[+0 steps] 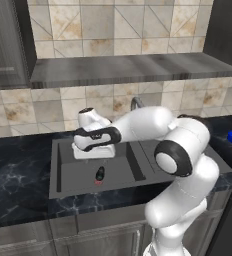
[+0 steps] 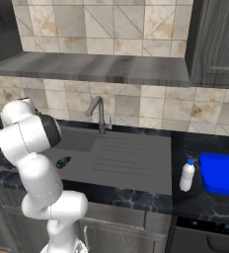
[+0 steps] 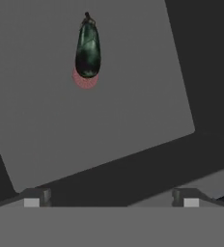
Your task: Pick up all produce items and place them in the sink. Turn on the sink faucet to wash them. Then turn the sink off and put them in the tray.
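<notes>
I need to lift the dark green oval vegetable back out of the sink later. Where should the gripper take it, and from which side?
Judging by its pose, grip the dark green oval vegetable across its thick middle, coming straight down from above. It lies flat on the sink floor over the red drain mark, long axis clear, walls well away. The gripper is open above the basin.

The sink [image 2: 126,158] sits mid-frame in the right base view, set in the counter [image 2: 185,202], with the faucet [image 2: 99,113] behind it at its back edge. An oval produce item [image 1: 100,174] lies in the basin on the drain mark [image 3: 85,79]. The tray [image 2: 222,174] lies at right, a bottle [image 2: 186,176] just left of it.
</notes>
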